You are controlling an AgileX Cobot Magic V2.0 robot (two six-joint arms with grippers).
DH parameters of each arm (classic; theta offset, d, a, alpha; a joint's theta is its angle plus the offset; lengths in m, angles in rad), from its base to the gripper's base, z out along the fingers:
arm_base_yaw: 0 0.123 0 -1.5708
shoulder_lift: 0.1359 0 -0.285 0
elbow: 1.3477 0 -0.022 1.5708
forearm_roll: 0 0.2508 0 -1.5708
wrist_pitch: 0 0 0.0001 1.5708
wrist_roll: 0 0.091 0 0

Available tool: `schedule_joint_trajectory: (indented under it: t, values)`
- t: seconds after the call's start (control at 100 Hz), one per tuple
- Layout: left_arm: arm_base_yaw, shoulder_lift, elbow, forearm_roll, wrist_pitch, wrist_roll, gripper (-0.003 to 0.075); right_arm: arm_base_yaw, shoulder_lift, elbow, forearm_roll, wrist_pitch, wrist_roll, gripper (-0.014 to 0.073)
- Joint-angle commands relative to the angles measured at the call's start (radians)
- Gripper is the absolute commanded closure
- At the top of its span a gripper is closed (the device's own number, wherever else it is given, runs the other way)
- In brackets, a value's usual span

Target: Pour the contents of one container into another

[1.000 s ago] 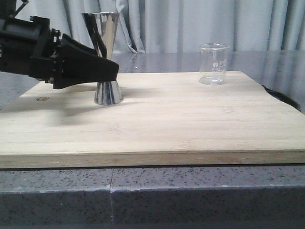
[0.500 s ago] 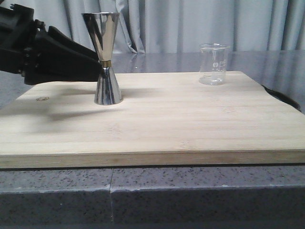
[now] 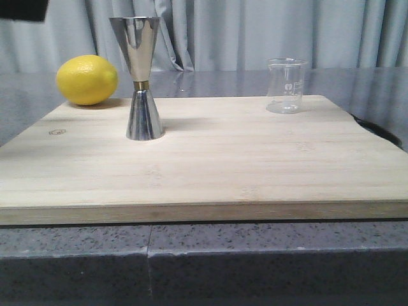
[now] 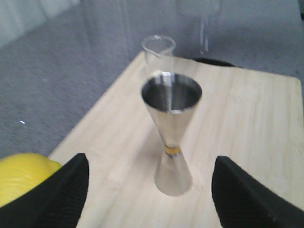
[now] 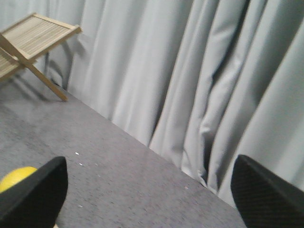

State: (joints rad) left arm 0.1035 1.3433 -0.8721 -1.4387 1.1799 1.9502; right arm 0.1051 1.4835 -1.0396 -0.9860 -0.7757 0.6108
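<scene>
The steel hourglass jigger (image 3: 143, 76) with a gold band at its waist stands upright on the left part of the wooden board (image 3: 210, 166). The small clear glass beaker (image 3: 285, 86) stands upright at the board's far right. In the left wrist view my left gripper (image 4: 149, 164) is open and empty, backed off from the jigger (image 4: 172, 133), with the beaker (image 4: 158, 54) behind it. Only a dark bit of the left arm (image 3: 22, 7) shows in the front view's top corner. My right gripper (image 5: 149, 164) is open, empty, aimed at countertop and curtain.
A yellow lemon (image 3: 87, 80) lies at the board's far left corner, close to the jigger, and also shows as the lemon (image 4: 23, 175) beside my left finger. A folding wooden rack (image 5: 33, 38) stands by the grey curtain. The board lies on a speckled grey counter (image 3: 255, 255).
My left arm has pulled back up and to the left, away from the jigger and almost out of the front view, uncovering the lemon. Jigger and beaker have not moved.
</scene>
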Motion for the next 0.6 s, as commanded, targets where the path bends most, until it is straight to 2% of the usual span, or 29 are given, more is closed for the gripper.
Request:
schedule_joint_trajectory:
  t: [0.0,0.18,0.25,0.37,0.46,0.59]
  values:
    - [0.065,-0.078,-0.027,-0.169,0.083,-0.022,0.0259,-0.024,-0.058,-0.056,0.073,0.073,-0.002,-0.0037]
    - [0.225,-0.147,-0.027,-0.413,-0.031,-0.08,0.0262,-0.076,-0.139,-0.096,0.073,0.248,-0.004,-0.0037]
    - [0.266,-0.15,-0.057,-0.412,-0.125,-0.101,0.0263,-0.091,-0.186,-0.112,0.073,0.362,-0.006,-0.0037]
    - [0.276,-0.15,-0.129,-0.412,-0.294,-0.126,0.0263,-0.116,-0.275,-0.136,0.066,0.577,-0.006,-0.0036]
    - [0.276,-0.15,-0.186,-0.412,-0.306,-0.126,0.0263,-0.131,-0.341,-0.137,0.029,0.665,-0.006,-0.0036]
    - [0.276,-0.15,-0.279,-0.412,-0.331,-0.136,0.0263,-0.134,-0.411,-0.137,-0.014,0.712,-0.006,-0.0036]
